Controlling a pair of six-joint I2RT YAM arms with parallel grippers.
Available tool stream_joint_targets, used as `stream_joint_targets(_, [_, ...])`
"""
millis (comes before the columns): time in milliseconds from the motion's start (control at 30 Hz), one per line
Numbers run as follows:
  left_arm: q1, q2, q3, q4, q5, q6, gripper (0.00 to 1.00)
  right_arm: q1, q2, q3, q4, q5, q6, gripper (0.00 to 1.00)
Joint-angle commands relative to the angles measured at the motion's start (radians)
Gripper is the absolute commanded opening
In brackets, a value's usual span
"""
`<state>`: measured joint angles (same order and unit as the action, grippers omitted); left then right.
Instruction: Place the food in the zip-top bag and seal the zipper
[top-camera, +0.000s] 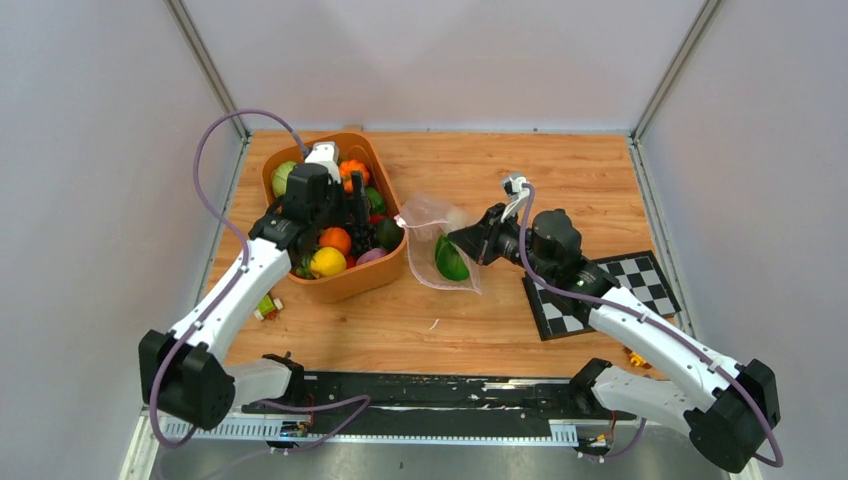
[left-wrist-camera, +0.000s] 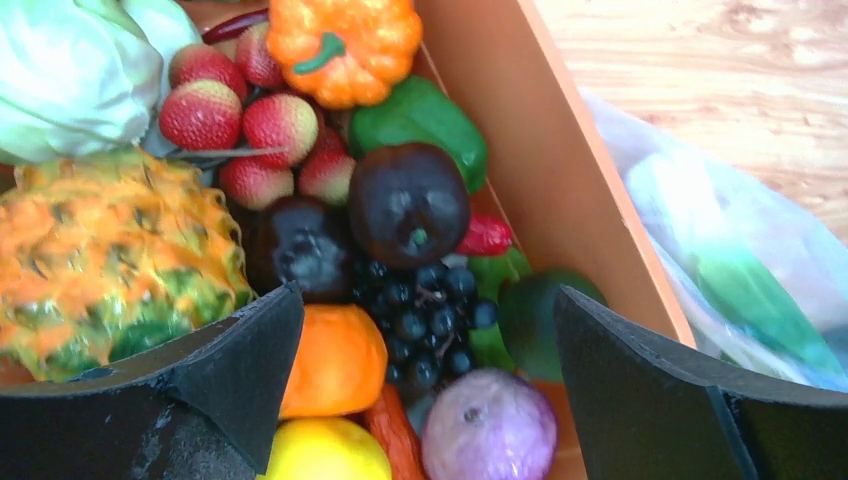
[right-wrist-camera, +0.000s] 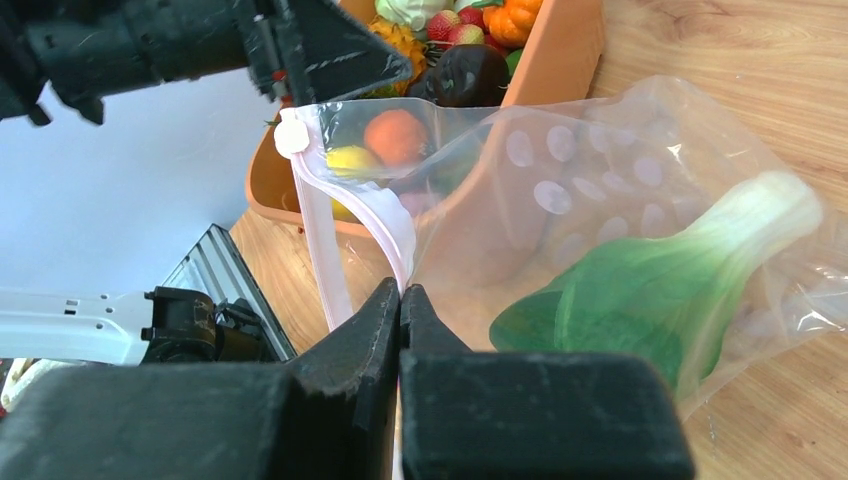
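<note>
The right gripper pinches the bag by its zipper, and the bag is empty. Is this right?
Not empty: the right gripper does pinch the zip-top bag at the zipper, but a bok choy lies inside, per the right wrist view.

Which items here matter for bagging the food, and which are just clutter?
Job: zip-top bag, pinched at its zipper by the right gripper; bok choy inside the bag; toy food under the open left gripper.
Lying about: orange tub (only holds the food); checkered board.

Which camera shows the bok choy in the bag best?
Right wrist: the bok choy is large, leaf and stalk clear through the bag. Top external shows it small; left wrist only a blurred green streak at the edge.
</note>
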<state>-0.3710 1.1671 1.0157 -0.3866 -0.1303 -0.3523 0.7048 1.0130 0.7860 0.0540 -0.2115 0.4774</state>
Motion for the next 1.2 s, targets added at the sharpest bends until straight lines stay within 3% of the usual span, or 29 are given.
stream_joint_targets(0, [0.07,0.074,0.116,0.117,0.029,-0.008,1.0,0.007,-0.031,0.055,0.004,-0.014,-0.01,0.0])
stream_joint_targets(333, [0.217,0.268,0.236,0.116,-0.245,-0.031,1.0,0.008,-0.02,0.063,-0.003,-0.018,-0.018,0.0])
stream_joint_targets(867, [0.269,0.462,0.276,0.195,-0.421,0.042,1.0,0.009,0.01,0.062,0.018,-0.082,-0.016,0.0])
stream_joint_targets(1033, [0.288,0.543,0.316,0.168,-0.402,0.033,0.99,0.009,0.013,0.064,0.014,-0.085,-0.019,0.0])
stream_joint_targets(1100, [0.299,0.568,0.323,0.153,-0.371,0.025,0.92,0.009,0.016,0.067,0.013,-0.081,-0.02,0.0])
stream_joint_targets(1167, [0.301,0.569,0.316,0.146,-0.344,0.02,0.77,0.008,0.019,0.073,0.009,-0.079,-0.023,0.0])
